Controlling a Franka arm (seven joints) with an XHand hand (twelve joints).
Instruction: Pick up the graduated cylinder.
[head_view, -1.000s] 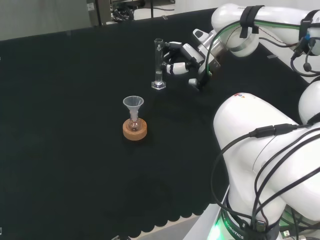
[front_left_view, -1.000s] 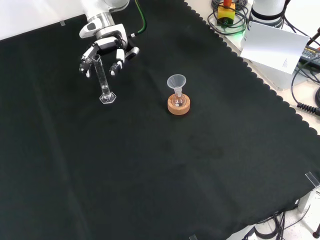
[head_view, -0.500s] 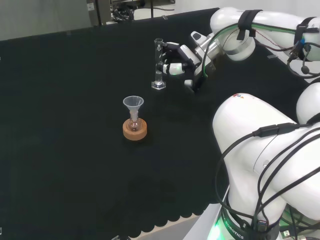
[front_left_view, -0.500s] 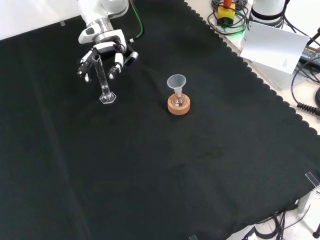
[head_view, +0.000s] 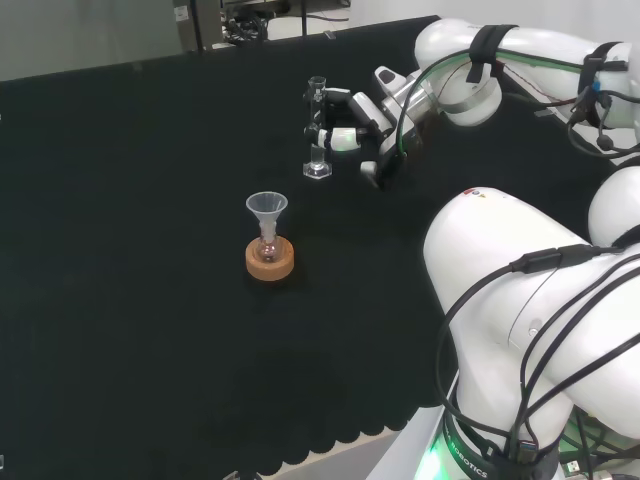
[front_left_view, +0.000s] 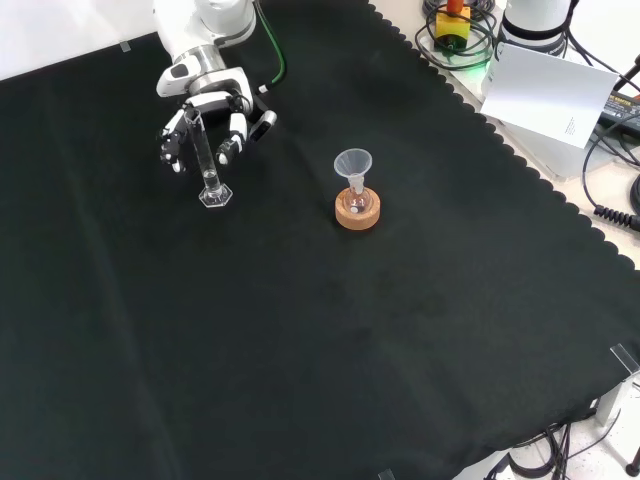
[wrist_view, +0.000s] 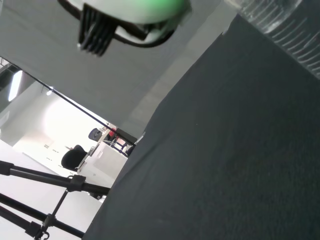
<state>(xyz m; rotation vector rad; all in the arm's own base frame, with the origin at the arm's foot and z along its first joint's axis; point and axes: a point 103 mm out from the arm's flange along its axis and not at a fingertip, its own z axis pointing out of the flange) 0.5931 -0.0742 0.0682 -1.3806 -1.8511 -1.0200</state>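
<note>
The graduated cylinder (head_view: 317, 128) is a tall clear tube on a hexagonal foot, standing upright on the black cloth (head_view: 130, 200). In the front view the cylinder (front_left_view: 208, 165) rises between the fingers (front_left_view: 231, 135) of the black and white hand (front_left_view: 205, 100). The fingers hang slightly bent on either side of the tube's upper half, with small gaps showing. In the head view the hand (head_view: 350, 118) reaches the tube from the right and its dark fingertips (head_view: 312, 101) lie against the tube or just short of it. Marked clear glass (wrist_view: 280, 22) shows close up in the wrist view.
A clear funnel sits in a small flask on a cork ring (head_view: 269, 258), nearer the bench's front edge in the head view; in the front view the cork ring (front_left_view: 357, 210) stands right of the cylinder. The arm's white links (head_view: 530, 300) fill the head view's right. Cables and paper (front_left_view: 550, 90) lie beyond the cloth's scalloped edge.
The hand has moved in on the cylinder, leftward in the head view, and its fingers now stand on both sides of the tube. The cylinder has not moved.
</note>
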